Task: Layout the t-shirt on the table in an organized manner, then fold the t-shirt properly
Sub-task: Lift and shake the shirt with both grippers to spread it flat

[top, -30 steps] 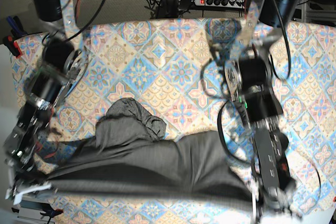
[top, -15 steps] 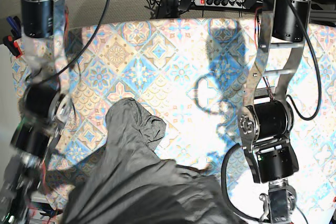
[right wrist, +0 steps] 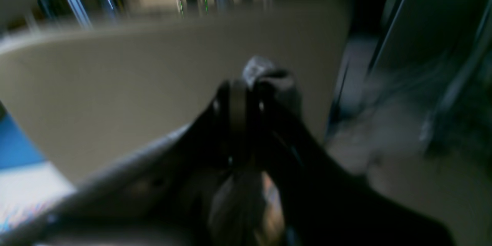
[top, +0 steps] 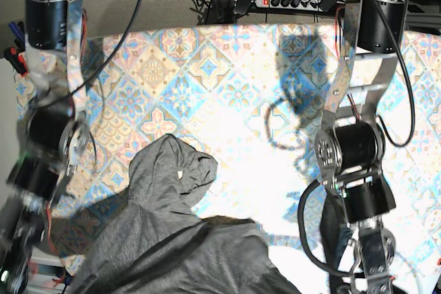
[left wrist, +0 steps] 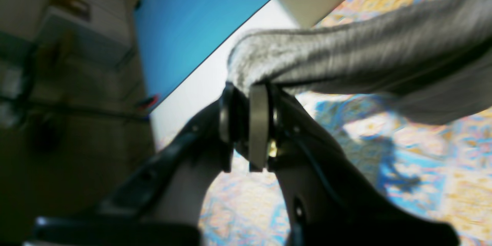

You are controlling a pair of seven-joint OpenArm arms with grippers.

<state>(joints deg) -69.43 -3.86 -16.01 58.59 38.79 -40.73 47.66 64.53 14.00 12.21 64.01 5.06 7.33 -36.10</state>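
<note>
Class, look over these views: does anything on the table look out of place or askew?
Yes. The t-shirt is not laid flat: it hangs bunched and wrinkled near the table's front edge, one part humped upward. The left gripper pinches its edge with shut jaws, and the right gripper looks clamped on dark cloth too.

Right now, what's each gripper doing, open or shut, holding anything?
Left gripper: shut on the t-shirt.
Right gripper: shut on a bunch of dark fabric, apparently the t-shirt; the view is blurred.
</note>
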